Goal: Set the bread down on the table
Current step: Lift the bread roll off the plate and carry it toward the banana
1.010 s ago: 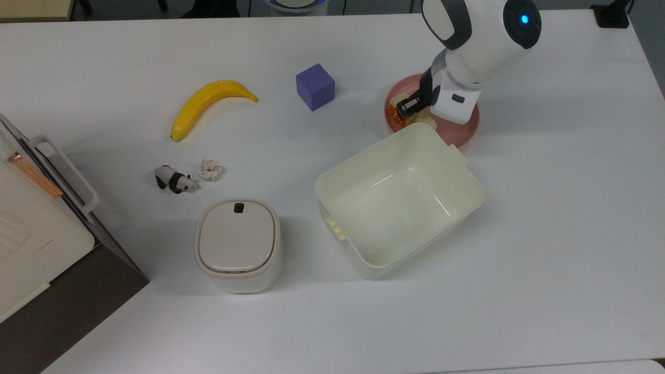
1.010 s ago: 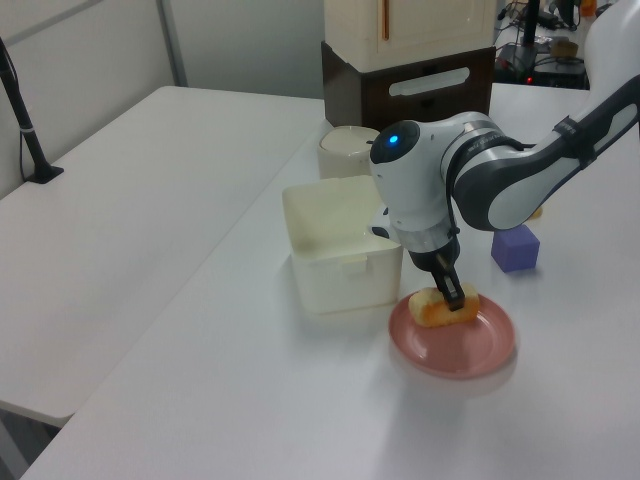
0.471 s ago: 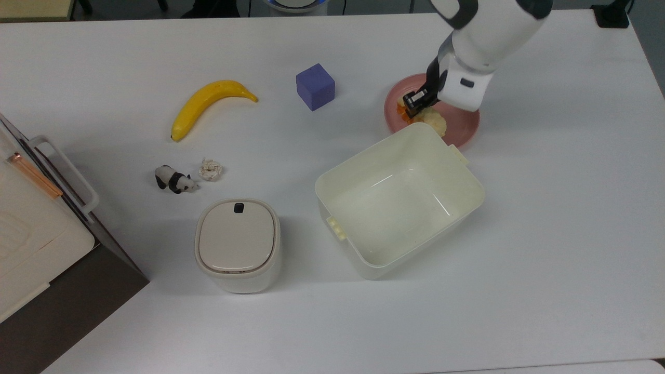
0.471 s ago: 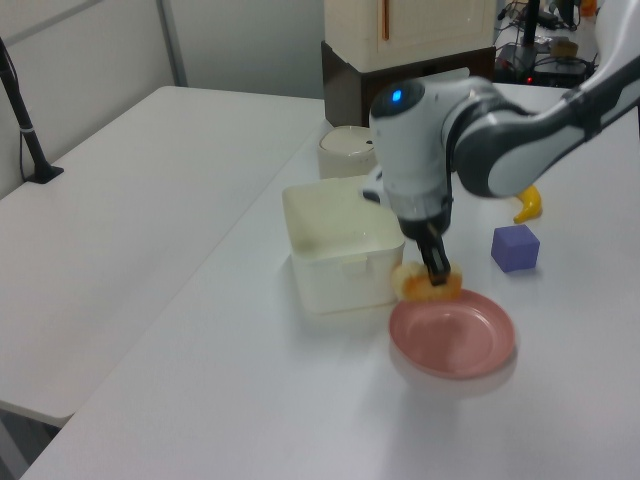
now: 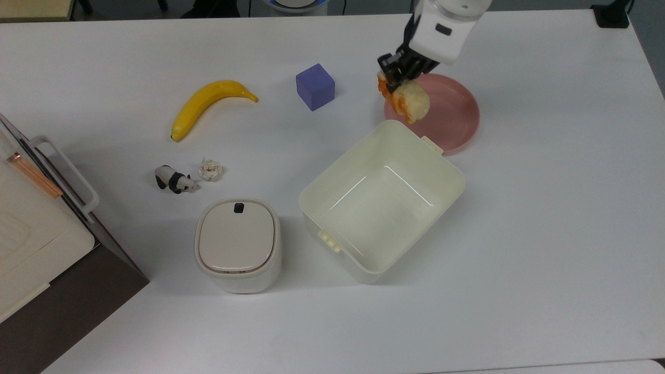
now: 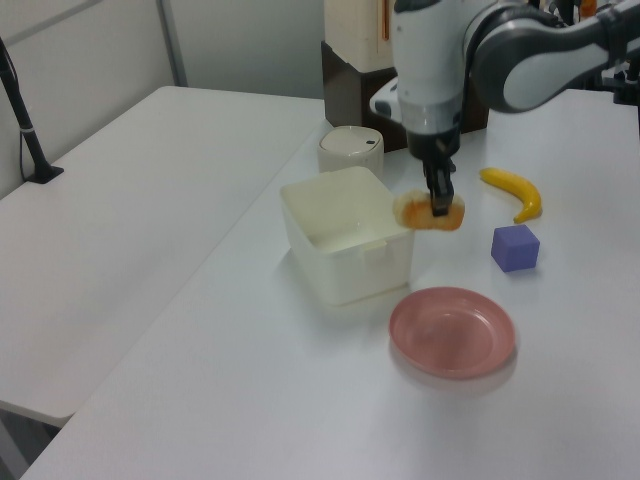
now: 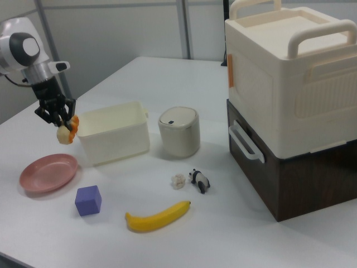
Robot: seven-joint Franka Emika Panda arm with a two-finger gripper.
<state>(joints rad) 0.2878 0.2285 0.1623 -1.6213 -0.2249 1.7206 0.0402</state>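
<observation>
Bread (image 5: pixel 408 98) (image 6: pixel 430 211) (image 7: pixel 66 132): pale-cream roll with orange-brown glazed top, held in the air, clear of the surface (image 5: pixel 545 208) (image 6: pixel 250 400) (image 7: pixel 234 234). In the top view it sits in the upper right of the frame, overlapping the left rim of the pink plate; in the left view it hangs above and apart from the plate, just beside the tub's right corner.

Claw (image 5: pixel 397 70) (image 6: pixel 438 195) (image 7: pixel 54 116): black, clenched on the bread from above, at the end of a white and grey arm entering from the top of the frame in the top view and the upper left in the right view.

Pink plate (image 5: pixel 452 111) (image 6: pixel 452 332) (image 7: pixel 47 172): round, nothing on it, resting on the surface below the bread.

Cream tub (image 5: pixel 322 189) (image 6: pixel 345 235) (image 7: pixel 114 134): rectangular, open, close to the plate, right of centre in the top view.

Purple cube (image 5: pixel 315 87) (image 6: pixel 515 248) (image 7: pixel 88 200): left of the plate in the top view.

Banana (image 5: pixel 208 104) (image 6: pixel 515 190) (image 7: pixel 158 216): yellow, upper left of centre in the top view.

Panda figure (image 5: pixel 174 180) (image 7: pixel 199 180) and whitish knotted wad (image 5: pixel 210 169) (image 7: pixel 178 180): just beside each other, below the banana in the top view.

Lidded cream bin (image 5: pixel 237 244) (image 6: pixel 350 150) (image 7: pixel 178 131): left of the tub in the top view.

Stacked cream and dark brown crates (image 5: pixel 31 228) (image 7: pixel 290 100): at the left edge of the top view.
</observation>
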